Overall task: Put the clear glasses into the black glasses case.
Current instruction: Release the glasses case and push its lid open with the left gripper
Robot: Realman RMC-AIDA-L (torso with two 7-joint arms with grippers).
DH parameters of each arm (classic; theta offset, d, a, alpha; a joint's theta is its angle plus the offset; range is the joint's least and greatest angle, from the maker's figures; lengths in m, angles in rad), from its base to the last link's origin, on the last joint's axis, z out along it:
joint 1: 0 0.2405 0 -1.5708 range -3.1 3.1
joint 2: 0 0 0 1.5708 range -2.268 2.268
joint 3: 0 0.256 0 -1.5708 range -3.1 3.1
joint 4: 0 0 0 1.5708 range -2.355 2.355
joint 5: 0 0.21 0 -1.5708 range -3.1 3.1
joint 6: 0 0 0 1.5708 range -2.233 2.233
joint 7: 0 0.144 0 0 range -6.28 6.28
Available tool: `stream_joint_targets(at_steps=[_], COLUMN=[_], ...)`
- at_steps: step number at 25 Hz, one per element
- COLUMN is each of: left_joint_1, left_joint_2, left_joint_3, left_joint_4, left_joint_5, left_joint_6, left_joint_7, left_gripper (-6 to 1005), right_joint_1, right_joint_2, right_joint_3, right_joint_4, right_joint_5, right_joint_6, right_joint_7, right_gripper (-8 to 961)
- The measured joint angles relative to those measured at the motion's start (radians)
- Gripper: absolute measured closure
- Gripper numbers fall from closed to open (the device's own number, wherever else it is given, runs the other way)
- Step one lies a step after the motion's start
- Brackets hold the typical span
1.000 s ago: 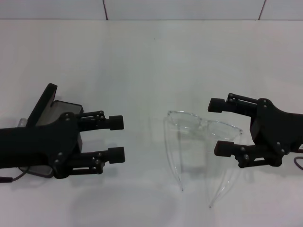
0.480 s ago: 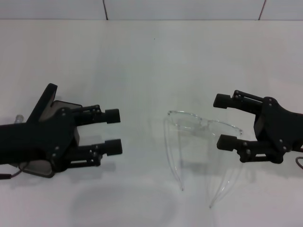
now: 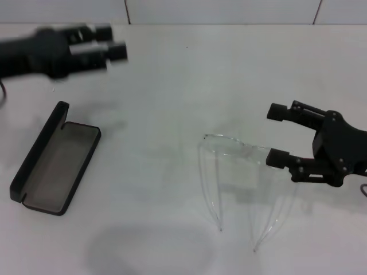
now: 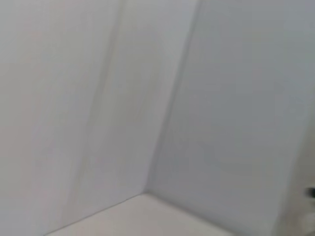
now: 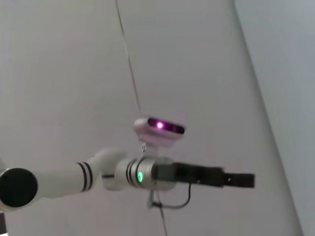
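Note:
The clear glasses (image 3: 243, 150) stand on the white table right of centre, lens to the rear and both thin temple arms reaching toward the front edge. The black glasses case (image 3: 55, 167) lies open at the left, grey lining up, lid raised along its left side. My right gripper (image 3: 277, 134) is open just right of the glasses, its lower finger close to the lens's right end, holding nothing. At the far left rear my left gripper (image 3: 112, 41) hovers open and blurred, well away from the case. The right wrist view shows that left gripper (image 5: 244, 180) far off.
The white table (image 3: 172, 86) ends at a tiled wall along the back. In the right wrist view the left arm's wrist camera (image 5: 159, 129) glows purple. Only bare white surfaces appear in the left wrist view.
My left arm has swung away from over the case to the far left rear, uncovering the case. The right gripper has drifted slightly right and to the rear. The glasses have not moved.

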Motion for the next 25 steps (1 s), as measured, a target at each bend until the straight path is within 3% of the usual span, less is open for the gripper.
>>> stream_joint_targets(at_steps=[4, 7, 8, 12, 16, 19, 25], left_joint_1=[-0.006, -0.017, -0.017, -0.013, 0.014, 0.048, 0.071], left_joint_2=[-0.007, -0.034, -0.034, -0.049, -0.053, -0.053, -0.054], left_joint_3=[0.004, 0.029, 0.029, 0.215, 0.477, 0.617, 0.693], left_joint_4=[0.267, 0.497, 0.497, 0.701, 0.804, 0.853, 0.869], left_joint_5=[0.161, 0.381, 0.381, 0.714, 1.039, 1.116, 1.125], left_joint_6=[-0.128, -0.167, -0.167, -0.165, -0.163, -0.161, -0.125], left_joint_7=[-0.265, -0.460, -0.460, -0.700, -0.872, -0.946, -1.034], left_gripper=[285, 290, 290, 291, 292, 292, 293], right_joint_1=[-0.014, -0.030, -0.036, -0.048, -0.047, -0.043, -0.051], right_joint_2=[-0.002, -0.004, -0.004, -0.007, -0.007, -0.007, -0.007], right_joint_3=[0.000, 0.000, 0.000, 0.000, 0.000, -0.005, -0.002], right_joint_4=[-0.001, -0.006, -0.009, -0.013, -0.014, -0.014, -0.010], right_joint_5=[0.021, 0.038, 0.043, 0.055, 0.056, 0.056, 0.056], right_joint_6=[0.006, 0.024, 0.028, 0.036, 0.051, 0.063, 0.065], right_joint_7=[0.000, 0.000, 0.000, 0.000, -0.009, -0.012, -0.040], right_gripper=[72, 72, 72, 73, 73, 74, 74])
